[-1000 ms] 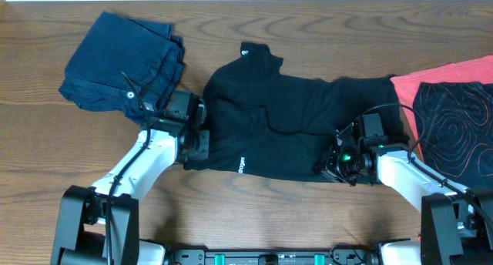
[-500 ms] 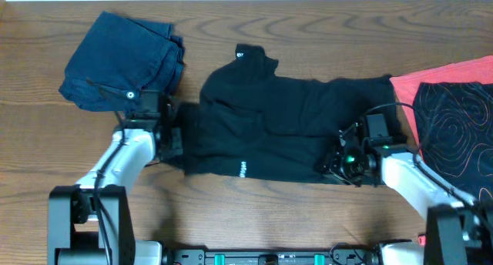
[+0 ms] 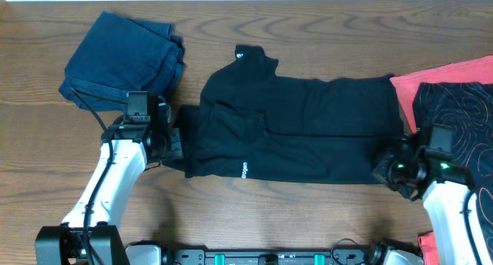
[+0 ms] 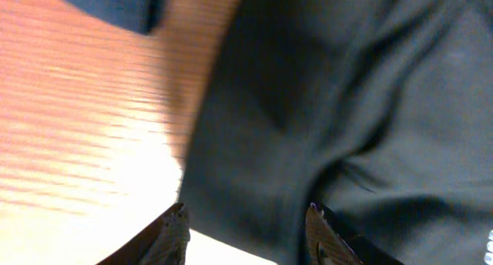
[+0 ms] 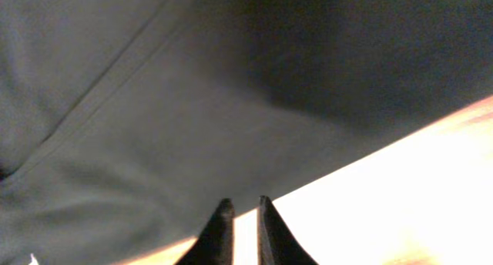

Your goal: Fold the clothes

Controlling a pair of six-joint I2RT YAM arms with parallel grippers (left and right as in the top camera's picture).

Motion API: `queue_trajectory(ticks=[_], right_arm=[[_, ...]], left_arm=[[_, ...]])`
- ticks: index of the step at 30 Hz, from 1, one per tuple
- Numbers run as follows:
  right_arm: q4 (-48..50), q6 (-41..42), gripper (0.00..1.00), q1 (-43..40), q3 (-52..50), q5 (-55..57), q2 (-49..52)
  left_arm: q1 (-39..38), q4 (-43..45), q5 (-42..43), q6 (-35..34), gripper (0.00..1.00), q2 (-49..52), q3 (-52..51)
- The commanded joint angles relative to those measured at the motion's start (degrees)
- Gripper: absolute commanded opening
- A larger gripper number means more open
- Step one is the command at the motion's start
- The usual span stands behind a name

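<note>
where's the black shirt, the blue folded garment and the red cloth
black T-shirt [image 3: 308, 130]: overhead view, middle of its body
blue folded garment [image 3: 115, 57]: overhead view, centre of the top layer
red cloth [image 3: 435, 82]: overhead view, plain red upper edge

The black T-shirt [image 3: 308, 126] bears a small white print [image 3: 244, 169], only partly legible, ending in "rogen".

black short-sleeved T-shirt [image 3: 308, 134]: matt, soft cloth
brown wooden bench [image 3: 308, 211]: smooth grained wood, faint sheen
folded navy garment [image 3: 115, 57]: coarser matt cloth
white arm shell [image 3: 115, 172]: glossy plastic
</note>
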Motion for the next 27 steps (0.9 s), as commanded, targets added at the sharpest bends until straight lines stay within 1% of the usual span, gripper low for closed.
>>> queue_trajectory(ticks=[1, 5, 10, 15, 19, 22, 23, 25, 27], right_arm=[[1.70, 2.86, 0.04, -3.39, -0.26, 4.24, 2.78], [2.86, 6.05, 0.01, -4.07, -0.46, 9.18, 8.09], [1.09, 9.84, 0.01, -4.66, -0.46, 17.62, 14.03], [-1.70, 10.05, 0.02, -6.29, -0.50, 18.03, 18.34], [-1.38, 8.07, 0.01, -7.61, -0.48, 16.85, 18.32], [-1.14, 7.19, 0.01, -7.61, -0.48, 16.76, 18.25], [-1.16, 7.19, 0.01, -7.61, -0.48, 16.76, 18.25], [-1.25, 6.97, 0.01, -7.61, -0.48, 16.76, 18.25], [-1.60, 6.49, 0.01, -7.61, -0.48, 15.80, 18.25]], left_arm=[[-0.74, -0.09, 8.46, 1.84, 0.50, -0.04, 0.59], [-2.12, -0.09, 8.96, 3.02, 0.50, 0.52, -1.05], [-2.84, 0.26, 8.92, 3.61, 0.50, 1.31, -4.48], [-2.84, 1.79, 8.90, 3.58, 0.50, 2.12, -7.30], [-2.84, 5.40, 8.94, 3.56, 0.56, 2.16, -9.01], [-2.84, 7.37, 8.61, 3.58, 0.56, 2.19, -9.01], [-2.84, 7.48, 8.00, 3.54, 0.56, 2.21, -9.01], [-2.84, 7.17, 7.85, 3.26, 0.44, 2.36, -9.07], [-2.84, 6.99, 7.85, 1.77, 0.30, 2.67, -9.42]])
